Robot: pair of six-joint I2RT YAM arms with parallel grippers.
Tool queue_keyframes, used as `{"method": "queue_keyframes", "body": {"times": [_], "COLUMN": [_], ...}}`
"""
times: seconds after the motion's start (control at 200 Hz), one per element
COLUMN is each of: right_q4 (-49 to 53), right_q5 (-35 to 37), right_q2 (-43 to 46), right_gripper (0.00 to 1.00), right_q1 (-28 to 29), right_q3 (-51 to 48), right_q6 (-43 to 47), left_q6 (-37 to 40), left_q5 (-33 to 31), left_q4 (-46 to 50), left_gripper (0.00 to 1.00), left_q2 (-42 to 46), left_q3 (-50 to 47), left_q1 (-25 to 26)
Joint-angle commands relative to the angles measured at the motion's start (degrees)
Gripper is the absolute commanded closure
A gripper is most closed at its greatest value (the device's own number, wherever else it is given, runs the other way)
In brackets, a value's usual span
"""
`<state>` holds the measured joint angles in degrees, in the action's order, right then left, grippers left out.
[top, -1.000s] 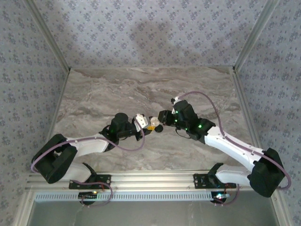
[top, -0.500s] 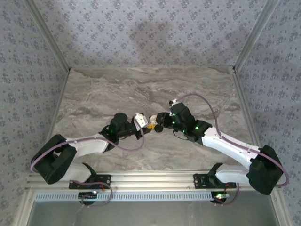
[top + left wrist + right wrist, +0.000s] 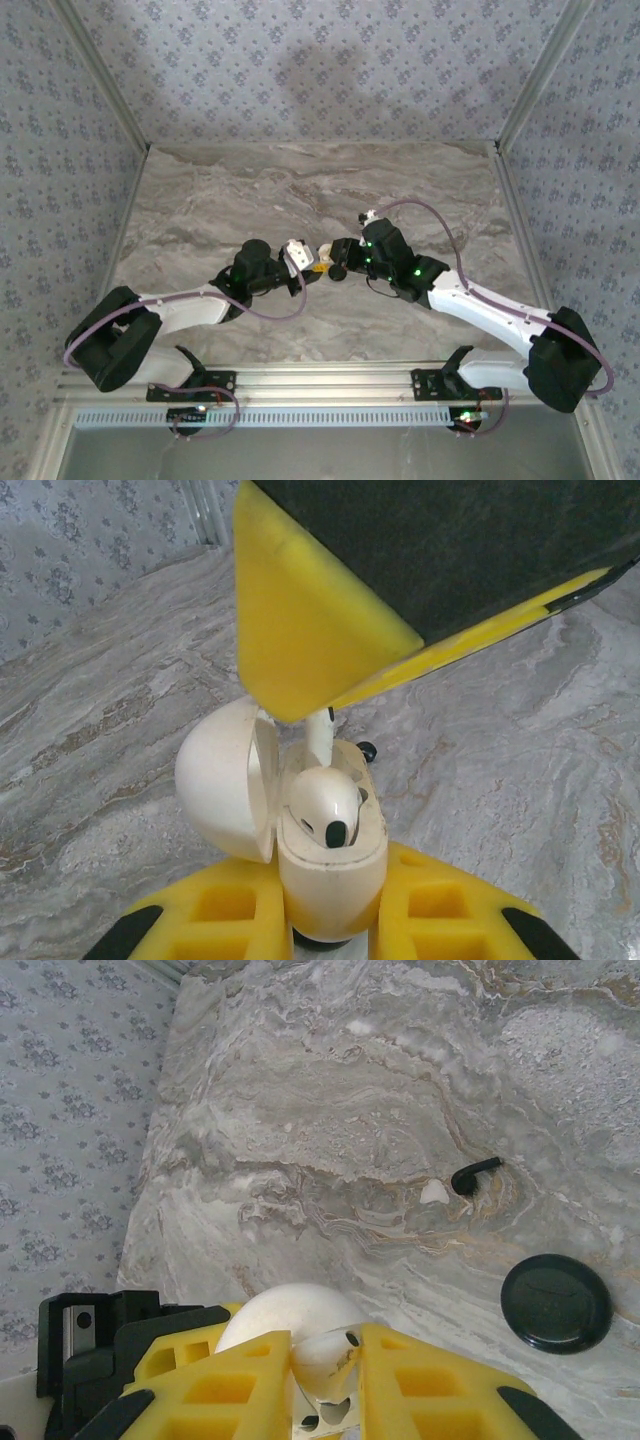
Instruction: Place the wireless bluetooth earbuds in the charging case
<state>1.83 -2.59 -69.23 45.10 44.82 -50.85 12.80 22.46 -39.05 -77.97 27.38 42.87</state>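
Yellow left end effector [image 3: 330, 915] clamps charging case [image 3: 332, 865]; right end effector [image 3: 325, 1375], poised above, pinches earbud [image 3: 318, 737].

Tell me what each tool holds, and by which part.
Left tool grips the round white plastic charging case by its lower half, lid open. Right tool pinches a tiny white plastic earbud by its top, stem down.
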Motion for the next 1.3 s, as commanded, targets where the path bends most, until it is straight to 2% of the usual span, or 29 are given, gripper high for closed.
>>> {"method": "queue_keyframes", "body": {"times": [0.0,0.47,0.655,0.859,1.079,1.224,1.299], "right_q4": [0.3,1.1,3.5,7.2,9.8,9.6,7.3], "right_q5": [-2.6,-6.0,-4.8,-2.7,-1.9,-4.3,-8.6], "right_q2": [-0.6,-1.2,-1.4,-1.5,0.6,2.5,3.7], "right_gripper": [0.77,0.77,0.76,0.65,0.56,0.48,0.42], "right_q1": [0.6,0.6,0.3,-0.7,-2.5,-4.4,-6.7], "right_q3": [-0.5,-0.3,0.3,2.6,3.3,3.3,3.0], "right_q6": [-1.1,-1.9,-2.2,-1.5,-0.1,3.6,6.6], "left_q6": [-0.1,0.2,0.3,0.6,0.7,1.0,1.1], "left_q5": [-0.6,-1.1,-1.2,-0.9,-0.9,-0.1,1.6], "left_q4": [-2.8,-2.8,-2.8,-2.2,-1.8,-1.3,-0.7], "left_gripper": [0.95,0.96,0.96,0.96,0.96,0.96,0.96], "left_q2": [2.3,2.5,3.0,3.4,3.9,4.2,4.4], "left_q3": [0.2,-0.1,-0.3,-0.2,-0.3,-0.3,-0.1], "left_q1": [0.3,0.3,0.3,0.4,0.3,0.3,0.3]}}
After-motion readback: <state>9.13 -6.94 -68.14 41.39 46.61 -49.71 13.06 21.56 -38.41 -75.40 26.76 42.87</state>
